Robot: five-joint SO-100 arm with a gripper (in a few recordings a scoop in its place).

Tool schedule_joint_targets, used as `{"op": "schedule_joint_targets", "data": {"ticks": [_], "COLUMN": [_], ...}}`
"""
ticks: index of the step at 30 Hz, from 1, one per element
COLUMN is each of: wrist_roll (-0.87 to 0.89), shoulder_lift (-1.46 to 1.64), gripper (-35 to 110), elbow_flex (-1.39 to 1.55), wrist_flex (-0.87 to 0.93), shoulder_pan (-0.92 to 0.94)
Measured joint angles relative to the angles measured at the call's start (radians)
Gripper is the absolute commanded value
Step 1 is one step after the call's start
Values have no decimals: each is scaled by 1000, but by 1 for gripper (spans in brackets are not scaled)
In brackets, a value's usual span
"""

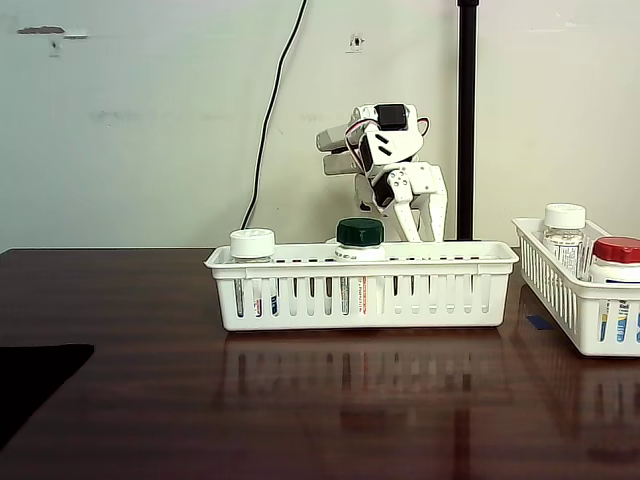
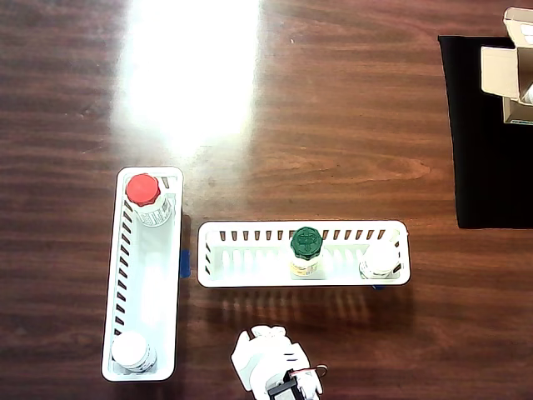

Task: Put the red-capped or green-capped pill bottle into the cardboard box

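Could not tell, in either view, whether the fingers of the gripper (image 1: 336, 151) were apart or together. Found the gripper folded back on the white arm (image 2: 268, 365), behind the near basket (image 1: 470, 262) in the fixed view, holding nothing and touching nothing.

Saw the green bottle (image 2: 306, 250) upright about the middle of this basket, and a white-capped bottle (image 2: 379, 260) at its right end in the overhead view. Saw the red bottle (image 2: 146, 198) upright at the top end of the other basket (image 2: 117, 275), with another white-capped one (image 2: 133, 352) at the bottom end. Found the box (image 2: 500, 71) well apart from both, on a black mat (image 2: 487, 167) at the upper right corner of the overhead view, flaps open, partly cut by the edge.

Judged the bottles to be light, stiff plastic, smooth and rather slippery on the label. Best to grip just below the ribbed cap or on the cap itself, from above, because of the basket walls around the lower body.

Counted four bottles: one green, one red, two white. Counted two baskets, one box, one mat.
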Motion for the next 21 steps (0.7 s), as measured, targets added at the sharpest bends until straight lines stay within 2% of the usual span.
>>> {"op": "schedule_joint_targets", "data": {"ticks": [10, 21], "wrist_roll": [-379, -597], "shoulder_lift": [0, 0], "gripper": [3, 3], "elbow_flex": [0, 0], "wrist_flex": [0, 0], "shoulder_pan": [-37, -41]}}
